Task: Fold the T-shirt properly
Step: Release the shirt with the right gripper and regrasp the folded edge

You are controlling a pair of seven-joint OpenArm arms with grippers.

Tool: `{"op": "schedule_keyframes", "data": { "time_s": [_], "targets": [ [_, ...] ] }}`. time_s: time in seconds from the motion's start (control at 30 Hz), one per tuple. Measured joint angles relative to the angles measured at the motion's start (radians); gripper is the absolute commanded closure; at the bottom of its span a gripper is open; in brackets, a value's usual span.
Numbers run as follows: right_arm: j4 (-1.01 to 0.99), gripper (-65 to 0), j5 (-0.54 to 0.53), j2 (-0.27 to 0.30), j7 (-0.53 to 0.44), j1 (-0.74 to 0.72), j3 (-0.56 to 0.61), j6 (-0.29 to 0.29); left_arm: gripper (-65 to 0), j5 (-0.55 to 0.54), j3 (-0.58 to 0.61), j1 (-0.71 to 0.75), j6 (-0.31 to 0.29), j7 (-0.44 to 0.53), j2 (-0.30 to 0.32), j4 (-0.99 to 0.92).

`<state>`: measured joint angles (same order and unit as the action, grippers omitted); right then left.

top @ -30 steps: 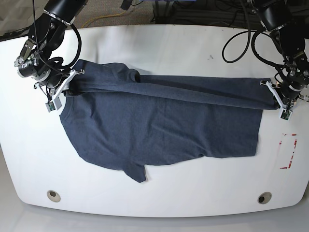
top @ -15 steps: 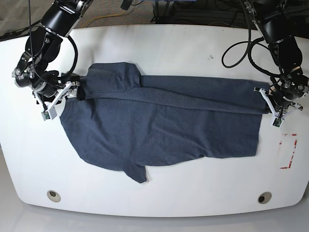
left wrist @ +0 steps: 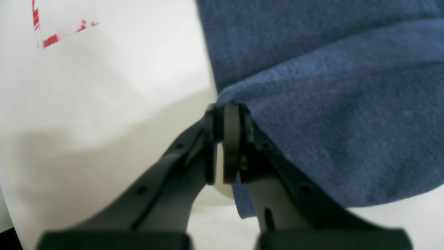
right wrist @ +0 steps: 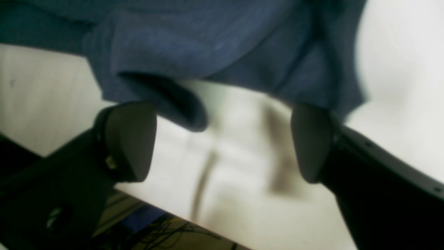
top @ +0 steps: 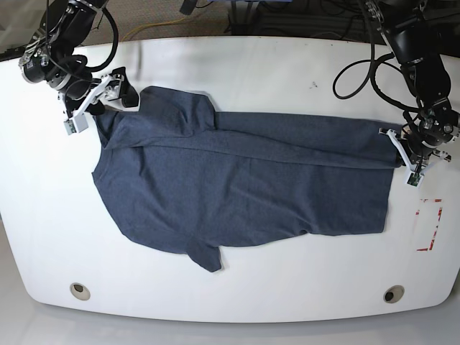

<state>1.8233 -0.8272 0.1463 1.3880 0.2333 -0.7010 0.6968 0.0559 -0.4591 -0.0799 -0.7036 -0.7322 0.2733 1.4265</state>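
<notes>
My left claw pinches the T-shirt's edge, and my right claw is wide open with nothing in it.

I see the dark blue T-shirt [top: 237, 180] lying spread out on the white table [top: 237, 295], with its top part folded over in a long band. My left gripper [top: 408, 153] sits at the shirt's edge on the side near the red marks [top: 429, 224]. Up close, its two fingers are pressed tight together on a fold of the blue cloth [left wrist: 333, 104]. My right gripper [top: 100, 97] is at the other end, by the shirt's corner. Up close, its two pads [right wrist: 130, 139] stand far apart, and the cloth hangs just above them, not held.
</notes>
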Motion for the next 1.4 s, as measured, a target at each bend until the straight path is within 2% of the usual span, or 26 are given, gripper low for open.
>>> {"op": "schedule_keyframes", "data": {
  "time_s": [0.13,0.27,0.43,0.5,0.67,0.9,1.07,1.2,1.33,1.4],
  "targets": [
    [0.0,-58.3,-0.009,-0.023,-0.004,0.005,0.016,0.0,-0.6,0.0,0.0,0.0,0.0,0.0,0.002,0.0],
    [0.0,-58.3,-0.01,-0.032,-0.007,0.006,0.092,0.0,-0.4,0.0,-0.001,0.017,0.0,0.001,0.002,0.002],
    [-0.001,-56.9,-0.009,-0.044,-0.016,0.0,0.133,0.0,-0.4,0.0,-0.001,0.028,0.0,0.0,0.008,0.001],
    [-0.002,-47.7,0.001,-0.051,-0.029,-0.01,0.145,0.0,-0.4,0.0,0.0,0.025,0.0,0.0,0.01,0.001],
    [-0.003,-0.2,0.063,-0.064,-0.043,-0.044,0.151,0.0,-0.4,-0.003,0.001,0.026,0.0,0.0,0.01,0.002],
    [-0.001,0.0,0.071,-0.031,-0.039,-0.122,0.151,-0.004,-0.4,-0.003,0.0,0.024,0.0,0.001,0.01,0.002],
    [-0.036,-0.8,0.073,0.001,-0.046,-0.249,0.151,-0.004,-0.4,0.0,0.0,0.024,0.0,0.007,0.01,-0.001],
    [-0.166,-0.8,0.065,0.028,-0.047,-0.336,0.157,0.002,-0.4,0.0,0.001,0.024,0.0,0.023,0.01,-0.001],
    [-0.335,-1.0,0.076,0.082,-0.045,-0.402,0.171,0.002,-0.4,-0.001,0.0,0.025,-0.001,0.023,0.011,-0.002],
    [-0.4,-5.5,0.09,0.116,-0.053,-0.42,0.206,0.0,-0.4,-0.005,0.003,0.024,-0.002,0.023,0.015,-0.002]
  ]
}}
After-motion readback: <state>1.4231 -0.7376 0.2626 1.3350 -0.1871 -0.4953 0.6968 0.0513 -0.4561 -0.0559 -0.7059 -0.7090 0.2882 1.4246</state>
